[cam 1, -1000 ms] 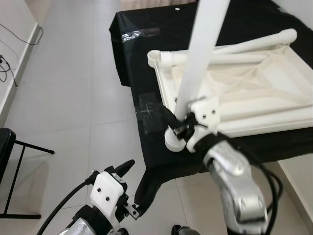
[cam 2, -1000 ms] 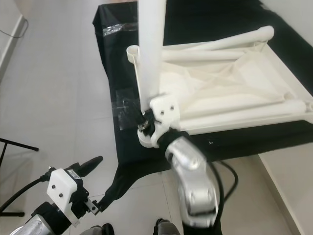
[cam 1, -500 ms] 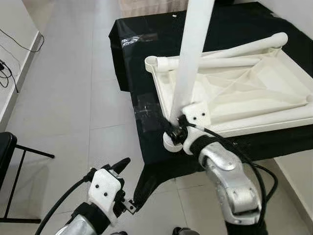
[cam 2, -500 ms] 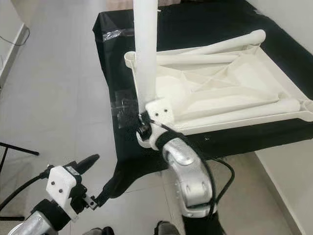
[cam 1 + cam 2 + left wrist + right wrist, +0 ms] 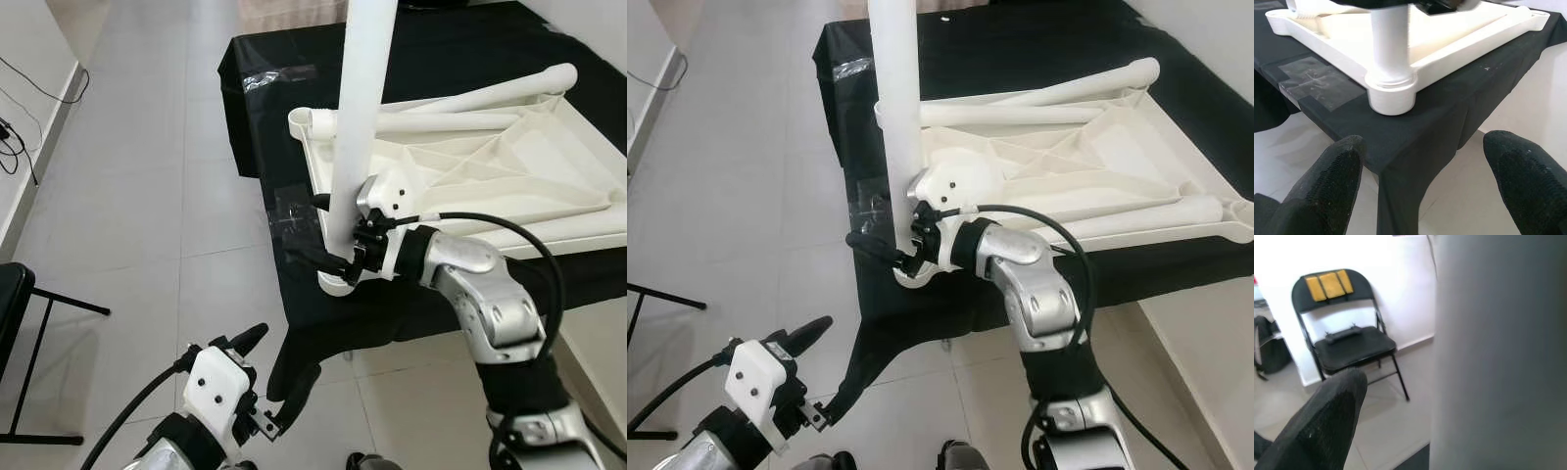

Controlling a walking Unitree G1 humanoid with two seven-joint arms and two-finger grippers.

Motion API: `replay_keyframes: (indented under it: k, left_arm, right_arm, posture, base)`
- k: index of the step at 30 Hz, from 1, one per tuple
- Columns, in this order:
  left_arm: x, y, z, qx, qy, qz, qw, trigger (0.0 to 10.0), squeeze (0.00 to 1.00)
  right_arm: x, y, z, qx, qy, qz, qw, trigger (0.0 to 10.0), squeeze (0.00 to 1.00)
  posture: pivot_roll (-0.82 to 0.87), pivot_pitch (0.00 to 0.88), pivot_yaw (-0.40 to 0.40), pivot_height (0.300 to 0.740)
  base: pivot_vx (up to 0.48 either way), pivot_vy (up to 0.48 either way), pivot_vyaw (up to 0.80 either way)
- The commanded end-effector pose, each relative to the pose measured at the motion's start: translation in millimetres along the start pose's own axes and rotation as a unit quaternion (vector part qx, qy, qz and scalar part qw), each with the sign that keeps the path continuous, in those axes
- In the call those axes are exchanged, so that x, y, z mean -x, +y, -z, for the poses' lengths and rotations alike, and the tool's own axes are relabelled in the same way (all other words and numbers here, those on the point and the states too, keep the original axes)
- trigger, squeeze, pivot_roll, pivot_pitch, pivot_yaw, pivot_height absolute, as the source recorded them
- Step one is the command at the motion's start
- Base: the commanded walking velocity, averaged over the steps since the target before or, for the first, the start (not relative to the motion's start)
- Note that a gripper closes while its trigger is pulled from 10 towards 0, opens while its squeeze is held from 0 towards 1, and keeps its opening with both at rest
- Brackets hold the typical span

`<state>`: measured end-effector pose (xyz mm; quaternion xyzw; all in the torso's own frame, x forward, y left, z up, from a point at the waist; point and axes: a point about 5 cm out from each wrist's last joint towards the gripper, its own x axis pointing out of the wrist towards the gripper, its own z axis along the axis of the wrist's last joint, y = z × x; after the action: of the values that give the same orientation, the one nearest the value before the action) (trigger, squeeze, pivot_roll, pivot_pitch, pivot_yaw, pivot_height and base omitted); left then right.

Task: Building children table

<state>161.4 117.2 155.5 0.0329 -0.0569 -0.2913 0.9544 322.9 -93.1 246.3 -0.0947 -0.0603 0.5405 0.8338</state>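
Left eye view: right gripper (image 5: 338, 257) is open around the white leg (image 5: 357, 117), upright in the corner socket of the overturned tabletop (image 5: 490, 166), seemingly seated; left gripper (image 5: 257, 377) hangs low, fingers spread wide.

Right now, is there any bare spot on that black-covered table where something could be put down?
Yes: the black cloth beyond the upturned white tabletop is bare, and so is the strip beside its left edge, apart from clear tape. The near corner is crowded: the right hand works at the upright leg.
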Motion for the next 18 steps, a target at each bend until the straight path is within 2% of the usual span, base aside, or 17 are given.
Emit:
replay_keyframes:
  k: [1,2,3,8,17,18]
  left_arm:
    - [4.5,-4.4,0.0,-0.001,0.012,0.008,1.000,10.0,0.00]
    - [4.5,-4.4,0.0,-0.001,0.012,0.008,1.000,10.0,0.00]
    - [6.0,-5.9,-0.9,-0.001,0.013,0.009,1.000,10.0,0.00]
    - [12.5,-11.5,-4.9,0.002,0.018,0.011,1.000,10.0,0.00]
    - [16.2,-13.1,-7.3,0.006,0.021,0.014,1.000,10.0,0.00]
    - [16.6,-12.7,-7.3,0.006,0.022,0.013,1.000,10.0,0.00]
  right_arm:
    - [-9.2,-5.2,-6.4,-0.007,-0.024,-0.026,0.999,7.1,0.00]
    - [-9.2,-5.2,-6.4,-0.007,-0.024,-0.026,0.999,7.1,0.00]
    - [-11.1,-7.7,-8.5,-0.012,-0.031,-0.044,0.998,0.0,0.00]
    - [-8.3,-11.2,-8.5,-0.011,-0.023,-0.127,0.992,0.0,0.00]
    - [-0.3,-20.3,-3.8,-0.007,-0.004,-0.135,0.991,0.0,0.00]
    - [5.4,-21.9,1.9,0.004,0.011,-0.100,0.995,0.0,0.00]
  posture:
    - [0.05,0.258,-0.017,0.740]
    - [0.05,0.258,-0.017,0.740]
    - [0.06,0.266,-0.016,0.740]
    - [0.08,0.295,-0.012,0.740]
    - [0.07,0.311,-0.004,0.740]
    - [0.05,0.315,-0.005,0.740]
  base:
    - [0.000,0.000,0.00]
    - [0.000,0.000,0.00]
    - [0.000,0.000,0.00]
    - [0.000,0.000,0.00]
    - [0.000,0.000,0.00]
    - [0.000,0.000,0.00]
